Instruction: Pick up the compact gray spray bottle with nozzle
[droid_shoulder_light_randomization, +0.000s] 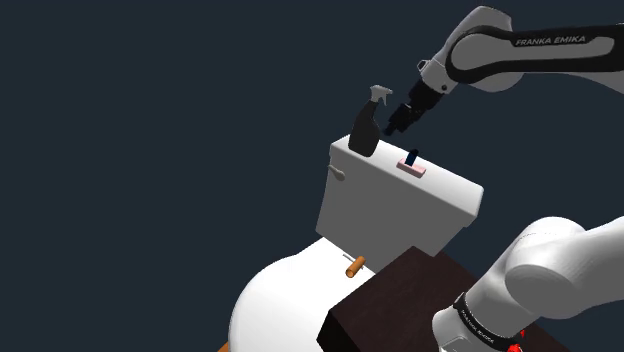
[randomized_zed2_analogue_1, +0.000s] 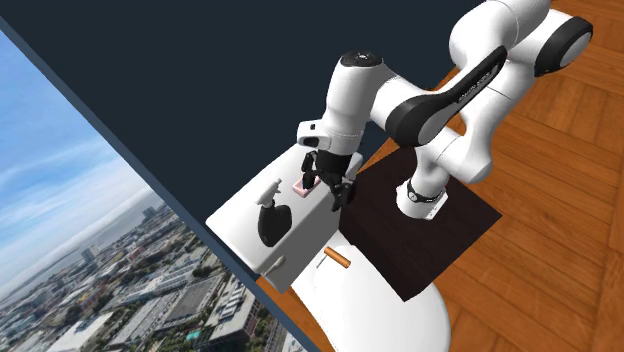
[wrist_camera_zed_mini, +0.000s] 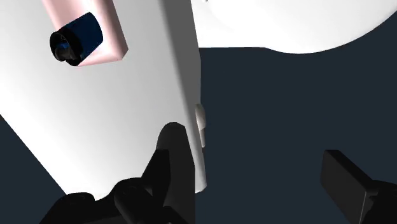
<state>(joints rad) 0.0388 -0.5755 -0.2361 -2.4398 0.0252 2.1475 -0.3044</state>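
Nearest, a small orange peg (droid_shoulder_light_randomization: 354, 267) lies on the white toilet's closed seat lid (droid_shoulder_light_randomization: 285, 300). Behind it, on the white tank lid (droid_shoulder_light_randomization: 450, 185), sits a pink block holding a dark blue cylinder (droid_shoulder_light_randomization: 412, 165). The black pincer (droid_shoulder_light_randomization: 398, 122) hangs wide open and empty just beside the upright dark gray spray bottle with pale nozzle (droid_shoulder_light_randomization: 366, 125) at the lid's end, likely lining up its grasp.

The tool (droid_shoulder_light_randomization: 400, 120) (randomized_zed2_analogue_1: 335, 190) (wrist_camera_zed_mini: 251, 143) hangs above the toilet tank (droid_shoulder_light_randomization: 390, 215) (randomized_zed2_analogue_1: 235, 222), touching nothing. The spray bottle (droid_shoulder_light_randomization: 366, 128) (randomized_zed2_analogue_1: 273, 218) stands upright on the tank's lid, beside the tool, towards the lid's end. The small block (droid_shoulder_light_randomization: 411, 166) (randomized_zed2_analogue_1: 301, 186) (wrist_camera_zed_mini: 83, 38) lies on the same lid, lower than the tool and near it. The flush handle (droid_shoulder_light_randomization: 338, 172) (wrist_camera_zed_mini: 201, 121) sits on the tank's wall under the tool. Well below the tool, a short stick (droid_shoulder_light_randomization: 354, 267) (randomized_zed2_analogue_1: 334, 258) lies on the toilet lid (droid_shoulder_light_randomization: 280, 305) (randomized_zed2_analogue_1: 385, 310), next to the stand (droid_shoulder_light_randomization: 395, 295) (randomized_zed2_analogue_1: 440, 235).
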